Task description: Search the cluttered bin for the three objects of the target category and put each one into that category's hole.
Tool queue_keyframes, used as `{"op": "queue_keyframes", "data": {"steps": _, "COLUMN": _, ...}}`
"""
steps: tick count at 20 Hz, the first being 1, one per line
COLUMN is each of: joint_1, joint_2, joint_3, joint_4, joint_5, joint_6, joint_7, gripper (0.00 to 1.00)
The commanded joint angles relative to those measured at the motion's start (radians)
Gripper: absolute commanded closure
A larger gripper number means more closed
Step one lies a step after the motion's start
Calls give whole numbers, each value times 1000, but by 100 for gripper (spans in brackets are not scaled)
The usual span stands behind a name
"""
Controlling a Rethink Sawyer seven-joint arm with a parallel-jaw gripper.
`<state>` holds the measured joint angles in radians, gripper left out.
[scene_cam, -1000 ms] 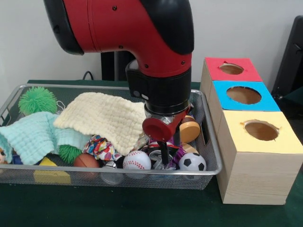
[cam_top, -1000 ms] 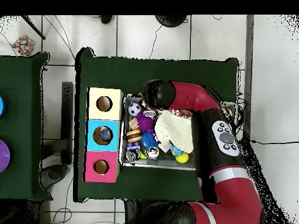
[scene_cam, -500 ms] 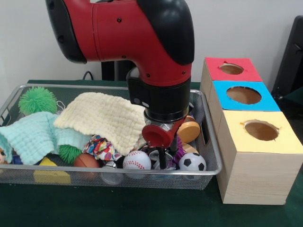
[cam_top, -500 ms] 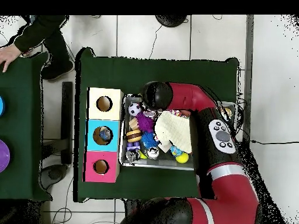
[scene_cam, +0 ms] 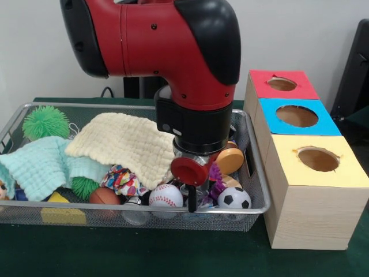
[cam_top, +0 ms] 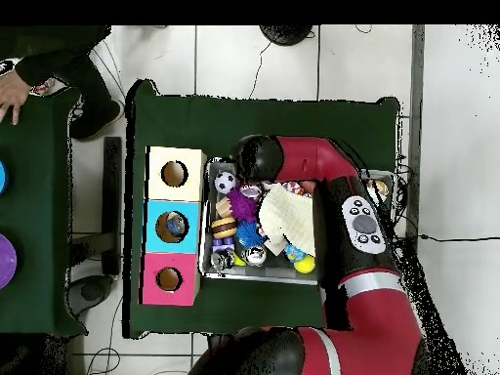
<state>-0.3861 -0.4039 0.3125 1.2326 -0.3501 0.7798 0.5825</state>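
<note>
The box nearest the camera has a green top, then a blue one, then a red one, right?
Not quite. In the front view the nearest box has a yellow top, not green. The rest holds: the blue box comes next and the red box is farthest, each with a round hole in its top.

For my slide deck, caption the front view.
Sawyer arm lowers its pincer among balls in the cluttered wire bin.
</note>
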Motion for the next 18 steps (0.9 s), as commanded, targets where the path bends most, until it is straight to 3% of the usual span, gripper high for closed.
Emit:
{"op": "queue_keyframes", "data": {"steps": 1, "joint_1": 14, "joint_2": 62, "joint_3": -38, "joint_4": -53, "joint_5": -61, "joint_6": 111, "joint_7": 56, "gripper": 0}}
{"op": "queue_keyframes", "data": {"steps": 10, "joint_1": 40, "joint_2": 74, "joint_3": -60, "joint_4": -57, "joint_5": -60, "joint_6": 136, "joint_7": 64, "gripper": 0}}
{"op": "queue_keyframes", "data": {"steps": 18, "joint_1": 19, "joint_2": 5, "joint_3": -38, "joint_4": -12, "joint_5": -22, "joint_6": 103, "joint_7": 74, "gripper": 0}}
